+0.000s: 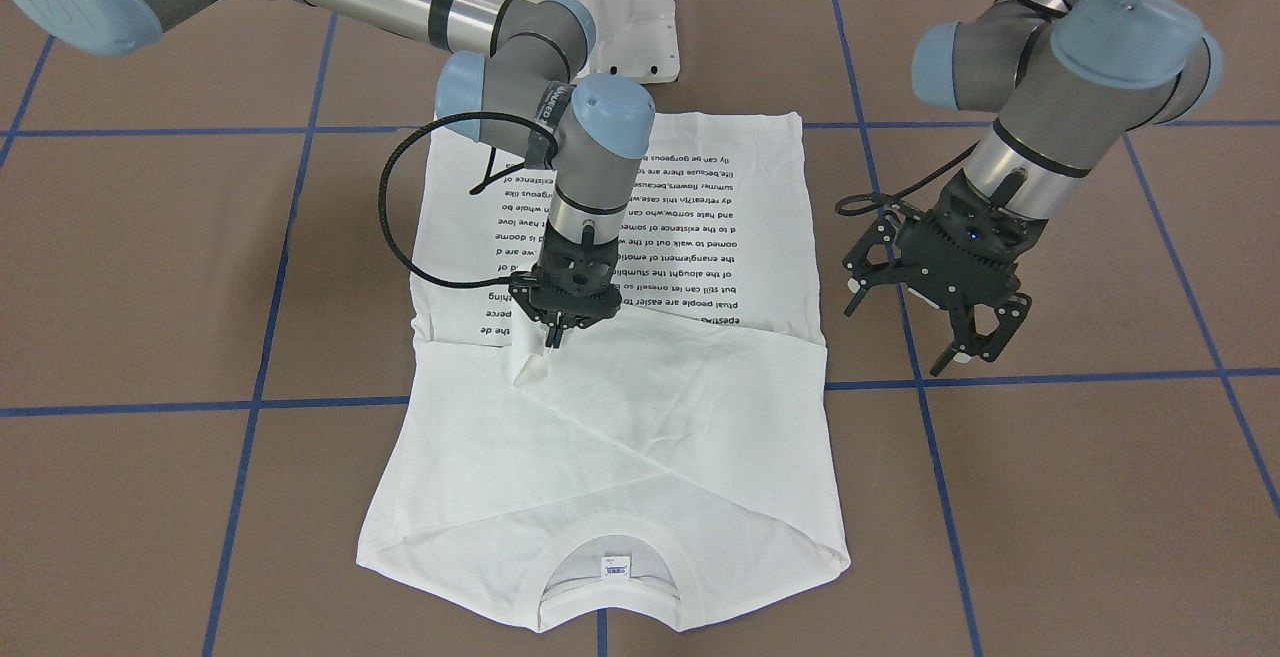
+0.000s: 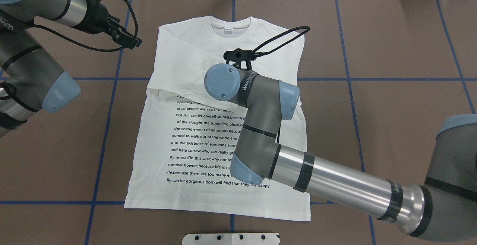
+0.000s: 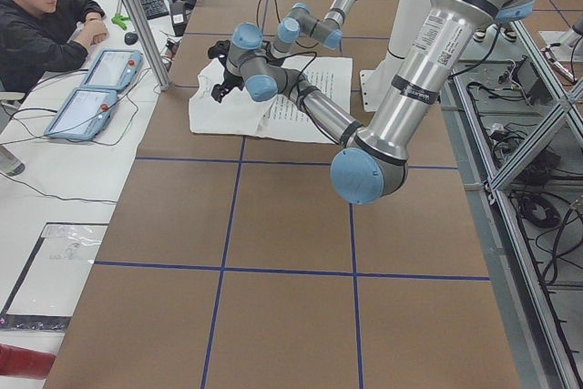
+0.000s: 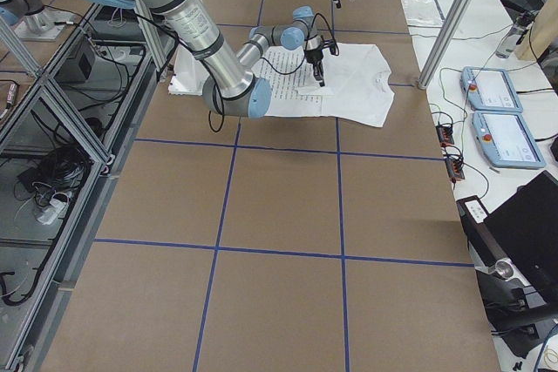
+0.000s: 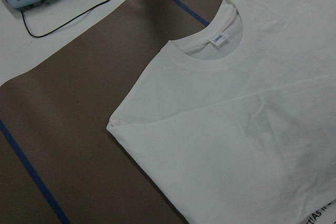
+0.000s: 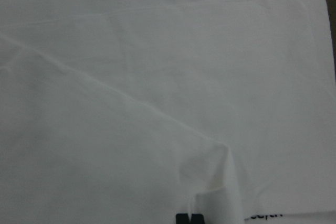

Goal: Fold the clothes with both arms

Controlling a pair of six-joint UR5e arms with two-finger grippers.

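Evidently the right black claw-like gripper (image 1: 553, 339) pinches a sleeve fold of the white long-sleeved cotton T-shirt (image 1: 640, 457), spread mid brown table (image 1: 150, 267), collar toward its far edge. Best laid flat without dragging; the left black claw-like gripper (image 1: 900, 329) hangs wide open.

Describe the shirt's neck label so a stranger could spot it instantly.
A white T-shirt lies on the table. At the end opposite its black text is the round collar; inside sits the neck label, a tiny white tag with bluish print, the shirt's only coloured mark.
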